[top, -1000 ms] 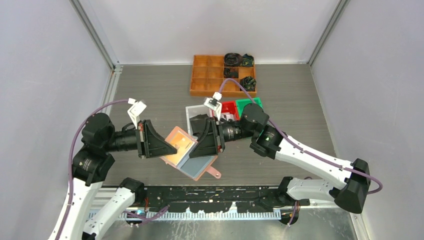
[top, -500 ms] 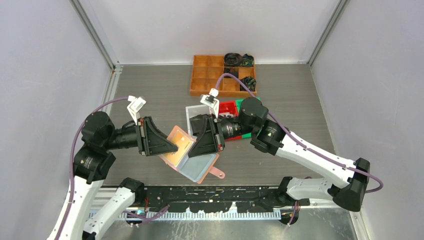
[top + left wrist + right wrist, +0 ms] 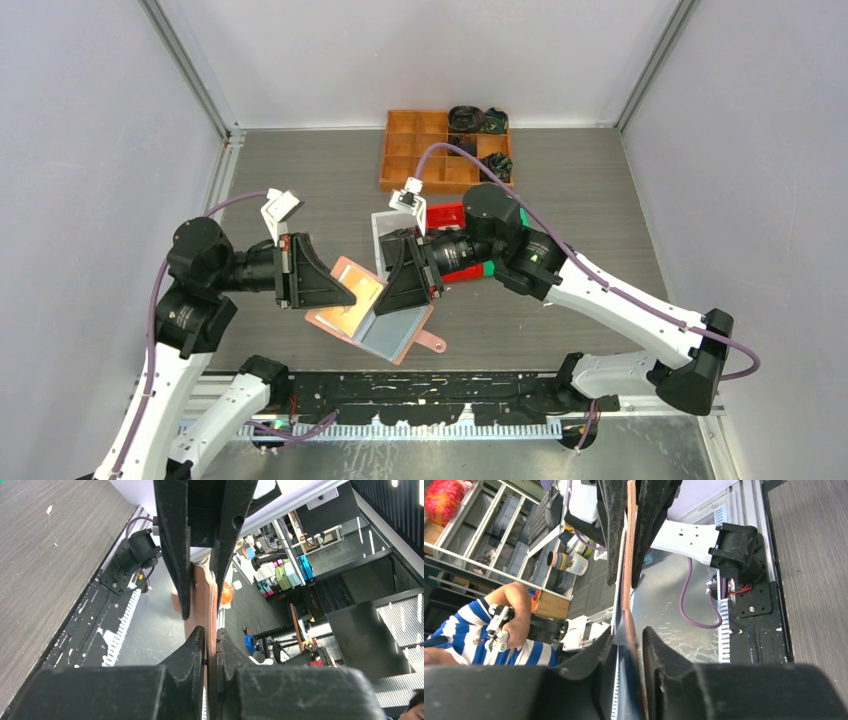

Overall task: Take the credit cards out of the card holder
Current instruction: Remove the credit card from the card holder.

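**A:** When the overhead view is consulted, where is the card holder [image 3: 372,318] found?

**B:** It is held open between the two arms, close to the middle of the near edge of the surface [image 3: 300,190]. Its strap tab [image 3: 432,346] is pointed toward the near right corner. It is lifted clear of the surface.

**A:** How is the left tool [image 3: 350,298] set?

**B:** Its fingers are pressed together on the salmon left half of the holder. In the left wrist view the leather edge is seen pinched between them.

**A:** And the right tool [image 3: 386,305]?

**B:** It is slightly open around the holder, near the middle fold beside the grey-blue right half. Edge-on leather is seen between its fingers in the right wrist view.

**A:** Are any cards seen?

**B:** An orange card [image 3: 345,314] is seen in the left half. Whether the grey-blue face on the right is a card or a pocket cannot be told.

**A:** What else is laid out?

**B:** A white bin [image 3: 383,228] and a red bin [image 3: 455,215] are placed just behind the right tool. An orange tray [image 3: 420,150] is set at the far edge, right of its middle.
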`<state>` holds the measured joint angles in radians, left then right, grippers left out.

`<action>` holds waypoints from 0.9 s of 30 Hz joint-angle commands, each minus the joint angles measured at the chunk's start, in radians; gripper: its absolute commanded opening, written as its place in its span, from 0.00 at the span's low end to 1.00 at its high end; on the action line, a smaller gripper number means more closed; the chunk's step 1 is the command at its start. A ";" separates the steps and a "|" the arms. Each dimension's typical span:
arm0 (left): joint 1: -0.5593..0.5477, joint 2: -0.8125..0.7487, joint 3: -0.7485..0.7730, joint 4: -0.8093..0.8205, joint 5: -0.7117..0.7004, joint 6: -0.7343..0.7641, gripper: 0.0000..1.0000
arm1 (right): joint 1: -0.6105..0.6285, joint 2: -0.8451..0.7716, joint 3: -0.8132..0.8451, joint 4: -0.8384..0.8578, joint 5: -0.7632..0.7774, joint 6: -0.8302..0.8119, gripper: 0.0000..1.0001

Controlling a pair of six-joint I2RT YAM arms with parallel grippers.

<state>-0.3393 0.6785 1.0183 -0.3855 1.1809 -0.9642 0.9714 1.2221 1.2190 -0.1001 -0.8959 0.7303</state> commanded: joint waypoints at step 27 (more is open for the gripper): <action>0.003 -0.008 0.066 -0.093 -0.273 0.111 0.00 | 0.007 -0.184 -0.291 0.526 0.316 0.353 0.57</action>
<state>-0.3393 0.6682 1.0298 -0.5053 0.9241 -0.8551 0.9443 0.9977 0.9329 0.2501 -0.5697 1.0103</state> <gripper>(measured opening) 0.090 0.572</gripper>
